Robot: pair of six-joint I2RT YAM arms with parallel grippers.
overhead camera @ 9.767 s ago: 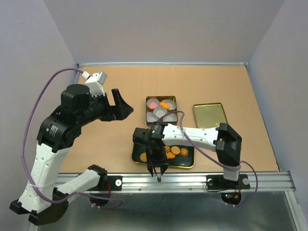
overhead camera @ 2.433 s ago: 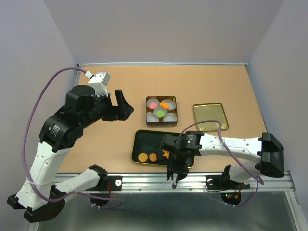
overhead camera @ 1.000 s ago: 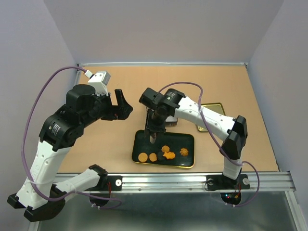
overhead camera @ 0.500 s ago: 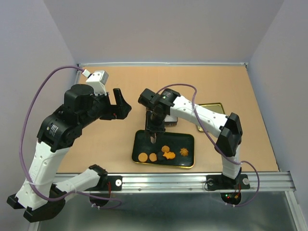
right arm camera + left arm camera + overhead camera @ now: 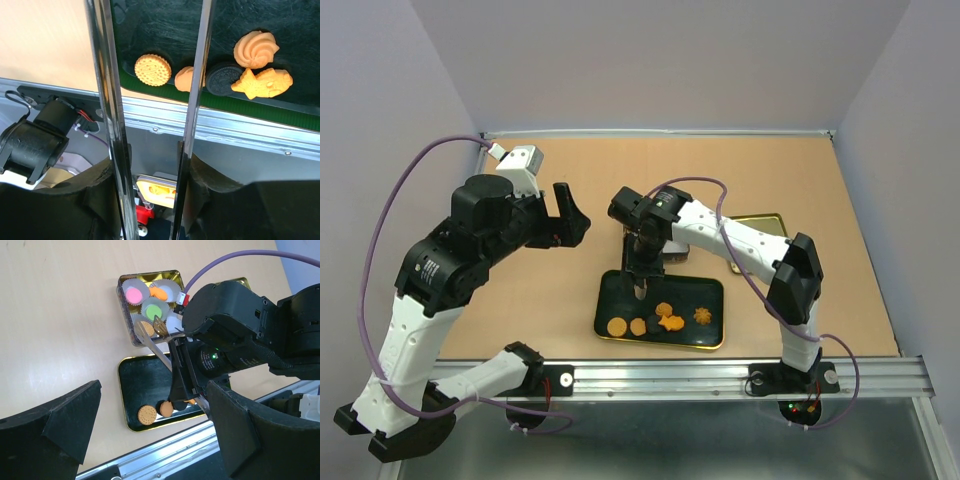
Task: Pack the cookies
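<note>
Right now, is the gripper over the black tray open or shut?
Open. The right wrist view shows the right gripper with its two metal fingers apart, nothing between them; the cookies lie on the tray beneath.

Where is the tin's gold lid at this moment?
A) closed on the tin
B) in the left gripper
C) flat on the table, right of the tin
C: the gold lid lies on the table right of the open tin, partly behind the right arm.

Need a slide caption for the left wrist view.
Right gripper tips over the black tray, beside the gold tin; cookies on the tray below.
</note>
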